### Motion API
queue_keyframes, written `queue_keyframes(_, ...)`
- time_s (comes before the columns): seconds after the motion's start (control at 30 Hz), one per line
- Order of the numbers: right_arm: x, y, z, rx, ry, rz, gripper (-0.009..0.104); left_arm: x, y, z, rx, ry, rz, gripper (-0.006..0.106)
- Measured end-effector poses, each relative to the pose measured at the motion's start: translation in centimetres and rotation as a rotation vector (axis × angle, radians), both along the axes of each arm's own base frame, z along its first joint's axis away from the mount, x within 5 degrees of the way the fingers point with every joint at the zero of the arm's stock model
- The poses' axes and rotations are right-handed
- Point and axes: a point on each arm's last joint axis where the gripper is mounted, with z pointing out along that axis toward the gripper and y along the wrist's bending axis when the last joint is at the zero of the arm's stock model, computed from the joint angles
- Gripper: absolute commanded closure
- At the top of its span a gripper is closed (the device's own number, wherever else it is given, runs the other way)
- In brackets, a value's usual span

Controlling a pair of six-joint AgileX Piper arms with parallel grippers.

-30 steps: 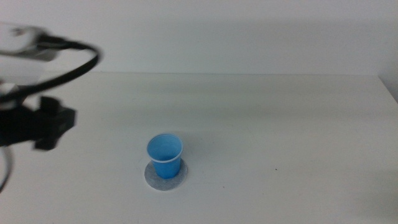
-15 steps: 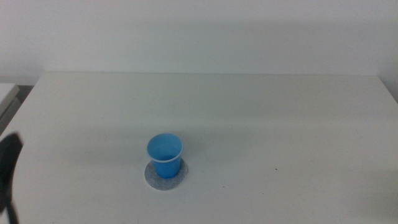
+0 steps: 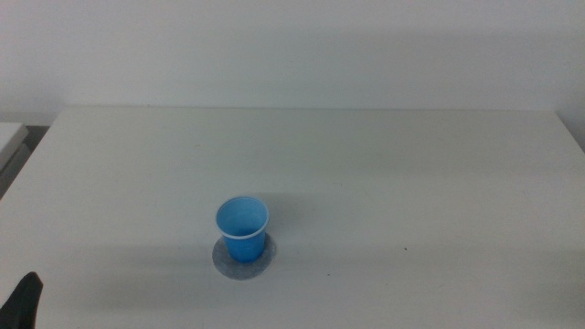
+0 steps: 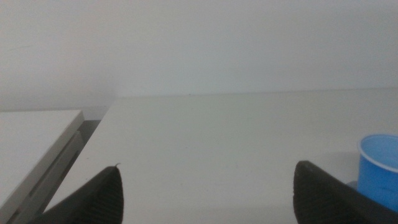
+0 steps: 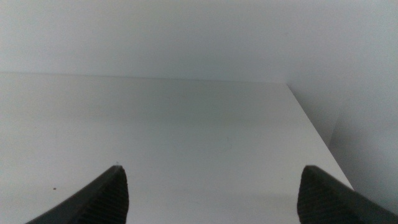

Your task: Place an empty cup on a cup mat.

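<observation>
The bright blue cup (image 3: 242, 228) stands upright and empty on the round speckled grey cup mat (image 3: 245, 260), left of the table's middle in the middle view. My left gripper (image 3: 22, 302) shows only as a dark tip at the bottom left corner there, well clear of the cup. In the left wrist view its jaws stand wide apart and empty (image 4: 208, 199), with the cup (image 4: 379, 169) beside one jaw. My right gripper (image 5: 214, 199) is out of the middle view; its wrist view shows the jaws wide apart over bare table.
The white table (image 3: 384, 174) has its right edge (image 5: 311, 124) in the right wrist view. A lower grey-white surface (image 4: 31, 143) lies beyond the table's left edge. A small dark speck (image 3: 406, 247) sits right of the cup.
My left arm has drawn back from the left side of the table to the bottom left corner. The cup and mat have not moved.
</observation>
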Motion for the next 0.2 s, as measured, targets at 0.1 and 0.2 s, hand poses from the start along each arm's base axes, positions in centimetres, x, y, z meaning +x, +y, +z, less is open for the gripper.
queue_keyframes(0.1, 0.0, 0.0, 0.0, 0.0, 0.0, 0.0, 0.002, 0.01, 0.02, -0.21, 0.014, 0.009, 0.001, 0.007)
queue_keyframes(0.2, 0.0, 0.0, 0.0, 0.0, 0.0, 0.0, 0.002, 0.01, 0.01, -0.2, 0.005, 0.011, 0.0, 0.007)
